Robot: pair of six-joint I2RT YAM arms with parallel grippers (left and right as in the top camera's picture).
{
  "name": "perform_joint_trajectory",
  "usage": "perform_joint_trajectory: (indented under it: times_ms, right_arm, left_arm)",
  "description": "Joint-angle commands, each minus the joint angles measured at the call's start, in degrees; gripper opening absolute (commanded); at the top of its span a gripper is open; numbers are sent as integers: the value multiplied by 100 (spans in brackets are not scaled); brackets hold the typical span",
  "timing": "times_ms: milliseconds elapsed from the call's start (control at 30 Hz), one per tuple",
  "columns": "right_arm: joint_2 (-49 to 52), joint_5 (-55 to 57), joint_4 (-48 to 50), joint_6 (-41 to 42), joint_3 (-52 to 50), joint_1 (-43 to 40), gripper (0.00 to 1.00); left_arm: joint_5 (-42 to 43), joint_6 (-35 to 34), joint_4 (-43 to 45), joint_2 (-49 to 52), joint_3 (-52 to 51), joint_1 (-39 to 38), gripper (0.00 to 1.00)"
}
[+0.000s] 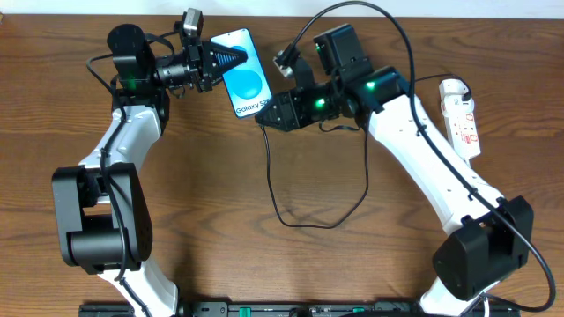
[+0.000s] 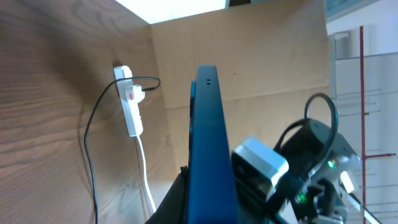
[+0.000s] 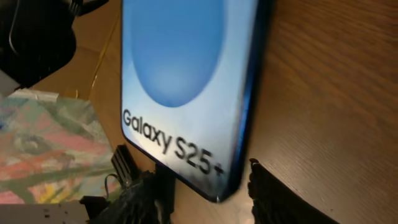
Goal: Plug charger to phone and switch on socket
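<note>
Left gripper point(image 1: 218, 60) is clamped shut on the phone point(image 1: 242, 75), holding it tilted off the table. Right gripper point(image 3: 202, 186) has jaws apart at the phone's bottom edge and grips nothing. The charger point(image 1: 304, 225) tip is there; can't tell if it's seated. The socket point(image 1: 460, 114) sits far right and its switch probably remains to be done.
</note>
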Motion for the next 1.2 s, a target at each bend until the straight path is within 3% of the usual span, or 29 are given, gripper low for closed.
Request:
perform_joint_trajectory:
  times_ms: [0,133,233,467,633,800,1167]
  right_arm:
    - [-33,20,-61,-168,111,-293,49]
    - [-33,-142,-142,-234,111,-708,51]
    - [-33,-258,-184,-282,111,-1021,52]
    - [-31,-39,-391,-411,111,-1534,54]
    - [-31,157,-546,-527,109,-1617,54]
    - [-31,203,-544,-586,109,-1617,54]
    - [-31,308,-671,-669,109,-1534,54]
  left_arm:
    - [240,354,-90,-107,55,74,7]
    - [212,1097,-748,-107,55,83,7]
    - [-63,1847,-1790,-107,52,83,7]
    - [-1639,3810,-4824,-107,48,76,7]
    - [-2627,4843,-6059,-107,48,0,7]
    - [-2964,5438,-6505,-70,48,-219,8]
    - [-3025,5429,-6301,610,387,-511,7]
